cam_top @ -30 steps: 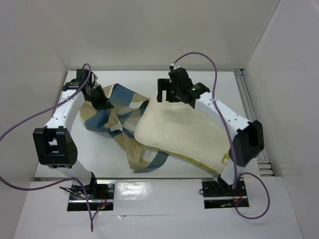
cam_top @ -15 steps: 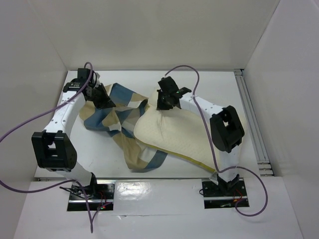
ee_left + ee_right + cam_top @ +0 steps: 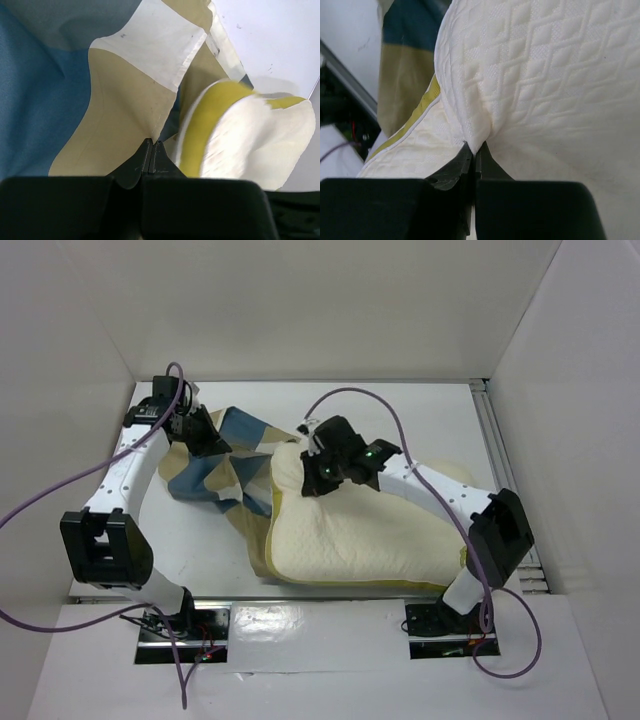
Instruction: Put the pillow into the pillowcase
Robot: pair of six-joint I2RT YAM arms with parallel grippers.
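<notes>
Across the table [image 3: 205, 545], the pillow [image 3: 370, 540] lay with its left edge over part of the crumpled pillowcase [image 3: 222, 472]. My right gripper [image 3: 474, 150] pinched a fold of the pillow. My left gripper [image 3: 152, 149] was clamped on the pillowcase. I judged the left should lift the cloth, opening a mouth, before the corner was pushed in.

Right jaws now tight on pillow [image 3: 370, 540]

Cream quilted pillow [image 3: 360, 540], yellow-edged; pillowcase [image 3: 225, 465] checked blue, tan, cream.
</notes>
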